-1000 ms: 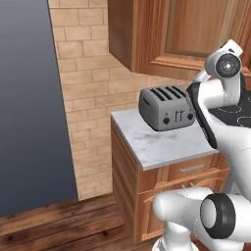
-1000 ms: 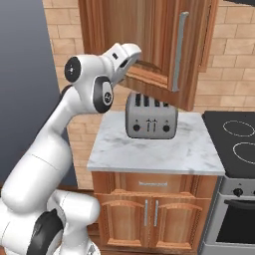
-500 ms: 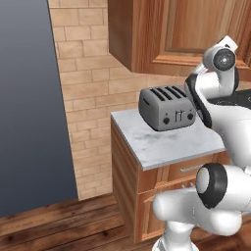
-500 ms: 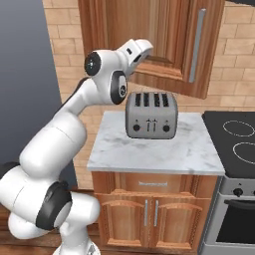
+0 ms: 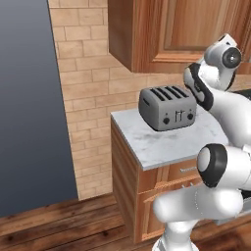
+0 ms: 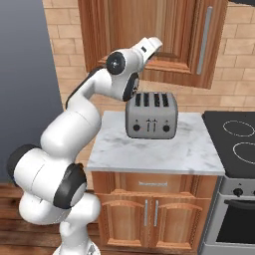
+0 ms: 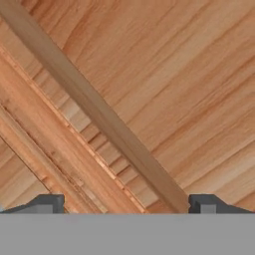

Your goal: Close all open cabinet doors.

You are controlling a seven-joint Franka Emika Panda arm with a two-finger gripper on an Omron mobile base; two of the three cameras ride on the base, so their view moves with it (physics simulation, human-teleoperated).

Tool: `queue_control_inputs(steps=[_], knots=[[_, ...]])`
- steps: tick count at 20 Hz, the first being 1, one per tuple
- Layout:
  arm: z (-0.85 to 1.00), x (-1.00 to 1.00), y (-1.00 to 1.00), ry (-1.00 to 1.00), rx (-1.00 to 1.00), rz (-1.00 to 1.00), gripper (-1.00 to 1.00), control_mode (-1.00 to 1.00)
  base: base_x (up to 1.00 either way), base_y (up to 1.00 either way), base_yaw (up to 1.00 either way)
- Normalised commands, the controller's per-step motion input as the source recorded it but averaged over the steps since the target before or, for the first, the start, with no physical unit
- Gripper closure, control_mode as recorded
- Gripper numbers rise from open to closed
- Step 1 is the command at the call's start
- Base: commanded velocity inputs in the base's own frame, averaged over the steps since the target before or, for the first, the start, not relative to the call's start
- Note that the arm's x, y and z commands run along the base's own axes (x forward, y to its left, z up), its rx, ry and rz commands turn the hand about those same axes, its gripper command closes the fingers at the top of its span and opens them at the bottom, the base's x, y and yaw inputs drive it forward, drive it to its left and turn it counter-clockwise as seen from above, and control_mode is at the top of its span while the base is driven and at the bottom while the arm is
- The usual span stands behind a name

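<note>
1. The claw (image 7: 127,201) is wide open and holds nothing. In the hand view its two dark tips stand far apart, right up close to brown wood.
2. That wood is the cabinet door (image 6: 164,30), up on the wall above the bench (image 6: 154,149). The hand (image 6: 149,47) is pressed near the door's bottom edge, over the back left part of the bench.
3. The door looks stiff, hard and fairly heavy. It should swing on its hinges and not bend. A flat push on the wood would probably move it, so there is no need to grab. If a hold is needed, the long silver handle (image 6: 204,40) on the right side of the door is the best spot. The smooth wood may be slippery for the tips.
4. The right base view shows the handle, the hand and the stove (image 6: 234,139) beside the bench's right edge.
5. The left base view shows the cabinet's side (image 5: 120,29) and the brick wall (image 5: 83,98).
6. Both base views show the toaster (image 6: 151,114) at the back of the bench.
7. The hand view shows the raised panel edge (image 7: 99,114) up close.
</note>
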Motion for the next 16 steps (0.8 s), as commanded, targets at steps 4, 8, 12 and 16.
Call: queue_control_inputs(steps=[4,8,12,16], knots=[[-0.02,0.71,0.00,0.00,0.08,0.18,-1.00,-1.00,0.00,0.00,0.00],[-0.07,0.73,0.04,0.02,0.07,0.18,-1.00,-1.00,0.00,0.00,0.00],[-0.16,0.76,0.17,0.08,0.05,0.15,-1.00,-1.00,0.00,0.00,0.00],[-0.19,0.73,0.29,0.12,0.03,0.12,-1.00,-1.00,0.00,0.00,0.00]])
